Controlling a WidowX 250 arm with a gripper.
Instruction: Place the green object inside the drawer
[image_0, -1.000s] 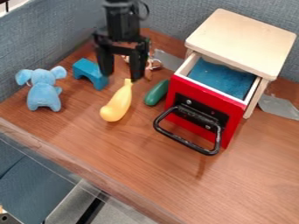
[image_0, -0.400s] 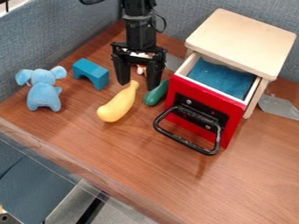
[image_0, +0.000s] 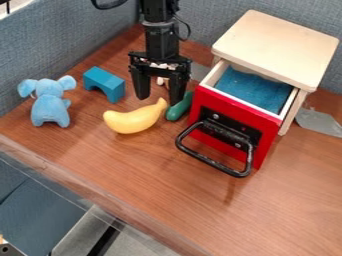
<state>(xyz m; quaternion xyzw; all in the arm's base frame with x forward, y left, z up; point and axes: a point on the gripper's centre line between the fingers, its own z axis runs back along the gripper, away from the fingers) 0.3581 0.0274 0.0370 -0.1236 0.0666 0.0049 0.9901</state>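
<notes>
Well, black two-finger gripper (image_0: 159, 99): fingers parted, nothing clasped between them; the finger nearer the cabinet overlaps the green toy from where I stand, and I can't tell whether they touch.
Elongated green toy (image_0: 178, 109): on the brown wooden table (image_0: 127, 175), just beside the drawer's side, outside it.
Getting the grip: I'd lift a little, centre over the green toy and turn the fingers to straddle its narrow width, then lower and close gently.
Yellow curved toy (image_0: 133, 120): its thin end lies by the gripper, so it could get pinched or nudged along.
Red-fronted drawer (image_0: 230, 108): pulled out, blue lining (image_0: 252, 89) inside; the opening looks ready.
Pale wooden cabinet (image_0: 277, 45): its top overhangs the back, so carry high over the rim and release near the front.
</notes>
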